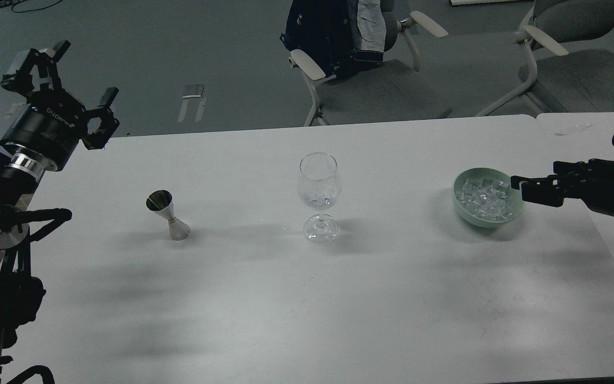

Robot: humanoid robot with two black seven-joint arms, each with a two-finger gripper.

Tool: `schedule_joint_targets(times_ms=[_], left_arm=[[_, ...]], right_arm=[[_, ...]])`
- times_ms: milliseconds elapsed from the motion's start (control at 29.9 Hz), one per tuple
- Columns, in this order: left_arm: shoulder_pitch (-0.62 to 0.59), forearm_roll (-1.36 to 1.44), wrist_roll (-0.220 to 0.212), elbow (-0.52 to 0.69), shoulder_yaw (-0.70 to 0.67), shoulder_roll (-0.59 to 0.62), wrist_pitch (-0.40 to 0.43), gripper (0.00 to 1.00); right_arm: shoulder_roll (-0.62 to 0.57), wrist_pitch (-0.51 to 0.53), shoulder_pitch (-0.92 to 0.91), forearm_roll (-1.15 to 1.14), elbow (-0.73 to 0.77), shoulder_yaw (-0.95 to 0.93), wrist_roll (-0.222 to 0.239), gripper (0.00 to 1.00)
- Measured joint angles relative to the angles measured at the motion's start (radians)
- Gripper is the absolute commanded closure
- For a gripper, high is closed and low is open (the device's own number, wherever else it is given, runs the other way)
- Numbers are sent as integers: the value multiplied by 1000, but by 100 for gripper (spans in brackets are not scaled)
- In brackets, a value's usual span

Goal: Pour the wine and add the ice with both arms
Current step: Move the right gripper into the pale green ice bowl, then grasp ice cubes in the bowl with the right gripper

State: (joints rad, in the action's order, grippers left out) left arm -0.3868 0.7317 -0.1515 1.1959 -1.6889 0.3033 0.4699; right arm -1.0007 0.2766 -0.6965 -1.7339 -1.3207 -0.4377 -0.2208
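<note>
A clear wine glass (319, 184) stands upright at the table's middle, with a little clear content (318, 200) at the bottom of its bowl; I cannot tell whether it is wine or ice. A steel jigger (168, 215) stands to its left. A green bowl (485, 222) on the right holds several clear ice cubes (484, 195). My left gripper (84, 74) is open and empty, raised beyond the table's far left corner. My right gripper (520, 188) comes in from the right, its tip at the bowl's right rim. It is seen side-on and its fingers cannot be told apart.
The white table (307, 298) is joined at the right by a second table (595, 133). Behind it stand a chair with a dark jacket (339, 37) and another grey chair (579, 58).
</note>
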Motion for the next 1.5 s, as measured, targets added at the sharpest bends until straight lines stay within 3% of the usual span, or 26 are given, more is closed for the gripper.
schedule_joint_targets(times_ms=[100,167,234,334,936,1505], left_arm=[[-1,0,1,1,0,-1,2,2],[-2,0,1,1,0,-1,2,2],[-3,0,1,1,0,-1,2,2],[-3,0,7,1,0,-2,3,2],[6,0,25,8,0,-13,5,2],[9,-1,27,19,0,-13,6,2]], right_arm=[[2,25,-47,0,8,47,-5,0],[13,36,-84,0,22,83,-6,7],[38,42,-131,1,47,128,-7,26],[68,44,-195,1,81,189,-9,37],[266,43,-253,0,291,299,-1,39],[312,44,-252,5,333,345,5,39]])
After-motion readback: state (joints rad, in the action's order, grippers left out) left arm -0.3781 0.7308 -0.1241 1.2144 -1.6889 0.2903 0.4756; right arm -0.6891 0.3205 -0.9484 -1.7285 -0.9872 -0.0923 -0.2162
